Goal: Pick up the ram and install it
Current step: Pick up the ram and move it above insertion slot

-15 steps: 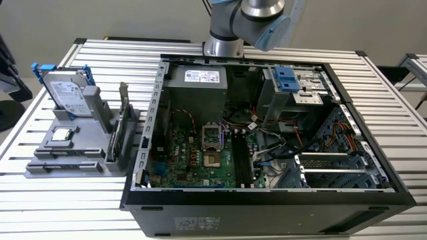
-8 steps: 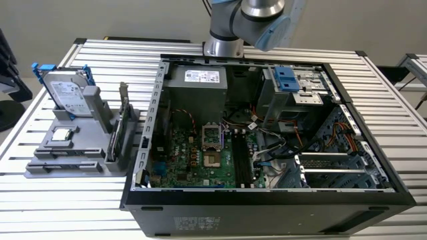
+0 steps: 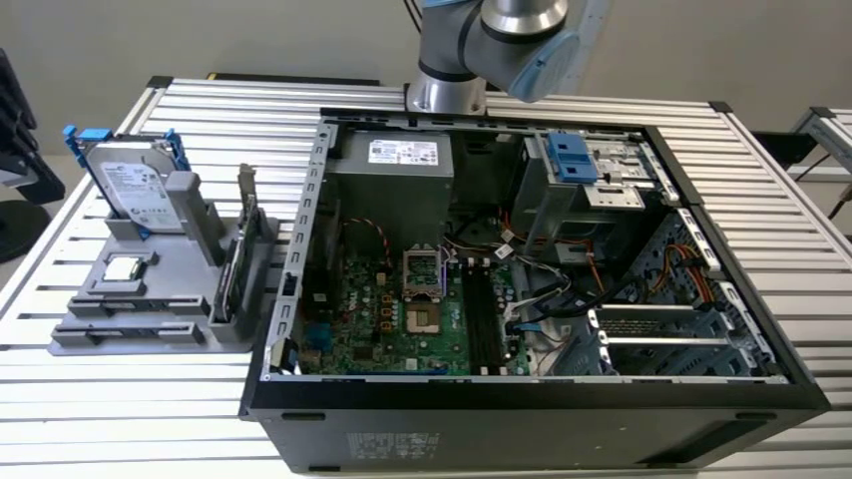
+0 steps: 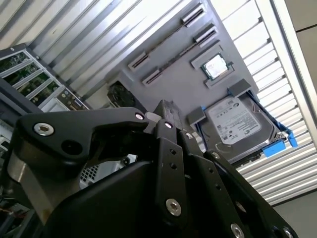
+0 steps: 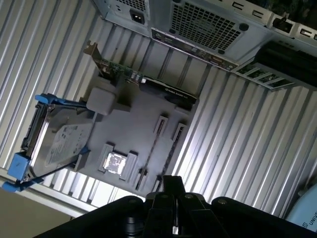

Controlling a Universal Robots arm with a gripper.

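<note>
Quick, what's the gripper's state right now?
Gripper: closed, holding nothing.

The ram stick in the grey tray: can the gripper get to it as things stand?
Likely yes: the slim dark ram stick sits uncovered in the flat grey holder tray, and the gripper hangs above it with nothing between.
</note>
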